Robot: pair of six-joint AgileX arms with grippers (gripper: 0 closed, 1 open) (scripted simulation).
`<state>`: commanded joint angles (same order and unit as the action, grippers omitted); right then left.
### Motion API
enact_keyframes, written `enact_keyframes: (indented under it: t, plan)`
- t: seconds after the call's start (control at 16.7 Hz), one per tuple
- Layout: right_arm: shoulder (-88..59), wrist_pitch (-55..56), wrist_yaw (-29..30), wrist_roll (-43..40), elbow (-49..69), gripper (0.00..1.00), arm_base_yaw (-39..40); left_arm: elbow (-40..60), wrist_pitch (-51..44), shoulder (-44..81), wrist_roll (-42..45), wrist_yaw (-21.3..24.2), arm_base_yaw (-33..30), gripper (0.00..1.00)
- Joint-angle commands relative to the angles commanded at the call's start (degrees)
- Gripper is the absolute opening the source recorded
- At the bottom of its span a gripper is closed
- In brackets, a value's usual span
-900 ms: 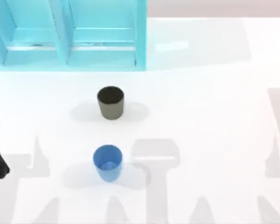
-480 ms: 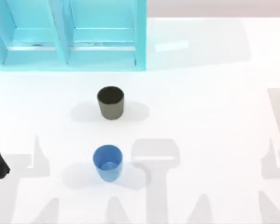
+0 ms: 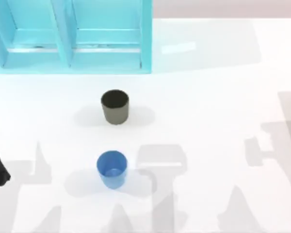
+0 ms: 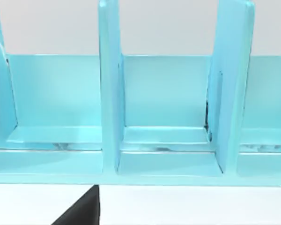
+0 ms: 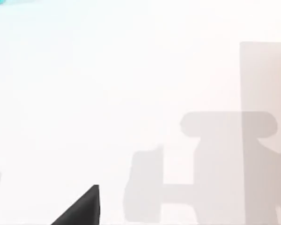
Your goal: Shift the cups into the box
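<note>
No text, label, brand, number or sign can be read in any of the views. The dark olive-grey cup (image 3: 115, 106) and the bright blue cup (image 3: 111, 168) are plain, with nothing printed on them. The walls and dividers of the light blue box (image 3: 70, 36) are unmarked, both from above and in the left wrist view, and the white table (image 3: 208, 107) carries no markings.
</note>
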<state>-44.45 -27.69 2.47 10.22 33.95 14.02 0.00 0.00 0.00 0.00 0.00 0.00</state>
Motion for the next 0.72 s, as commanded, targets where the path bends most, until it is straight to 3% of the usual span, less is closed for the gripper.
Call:
enact_keyframes:
  t: [0.72]
  plan:
    - [-62.2,-30.4,8.6,24.0,69.8,1.00,22.8,0.0,0.0,0.0,0.0,0.0,0.0,1.00]
